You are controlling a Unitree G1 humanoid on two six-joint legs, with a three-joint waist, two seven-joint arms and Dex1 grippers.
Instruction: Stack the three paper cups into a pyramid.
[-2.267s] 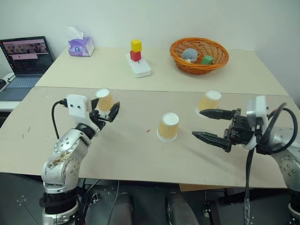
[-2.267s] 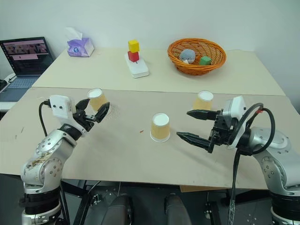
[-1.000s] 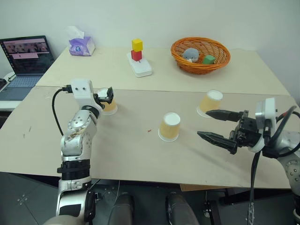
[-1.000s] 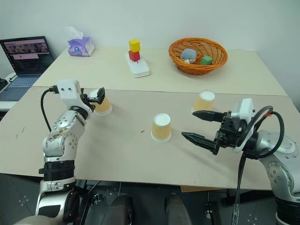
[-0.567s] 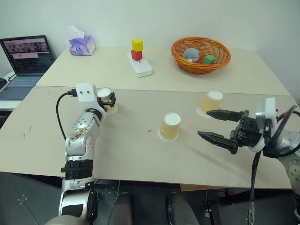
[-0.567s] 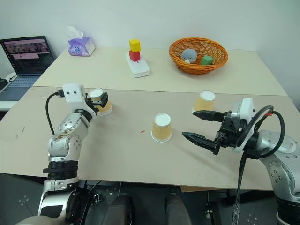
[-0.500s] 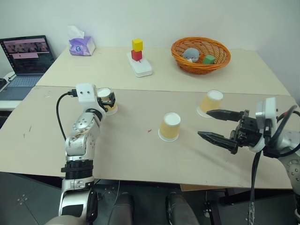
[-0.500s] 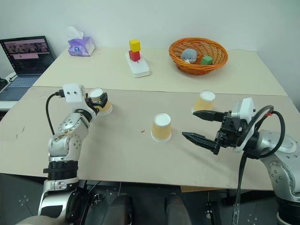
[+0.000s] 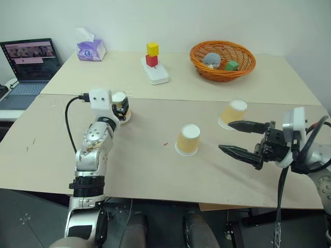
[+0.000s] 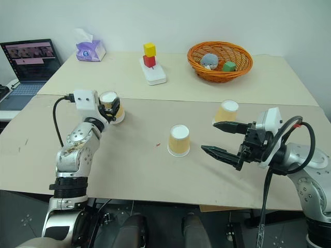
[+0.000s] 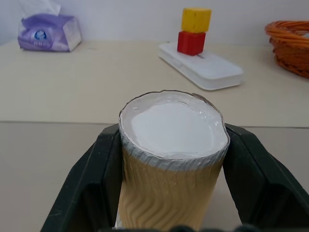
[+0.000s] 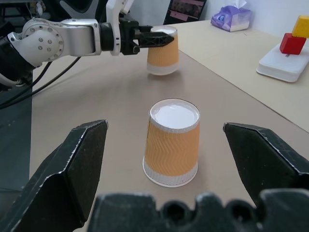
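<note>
My left gripper (image 11: 171, 193) pinches 1 upside-down paper cup (image 11: 171, 159) at the table's (image 9: 129, 170) left; my right gripper (image 9: 239, 138) stands open. 2 more cups, middle (image 9: 187, 140) and right (image 9: 233, 113), stand apart. I can read no writing on them.

wall (image 9: 207, 20): plain white | tables (image 9: 129, 155): two beige, abutting | floor (image 9: 26, 217): dark grey

Three cups across the table: left cup (image 9: 120, 106), middle cup (image 9: 187, 139), right cup (image 9: 232, 113), well apart.
</note>
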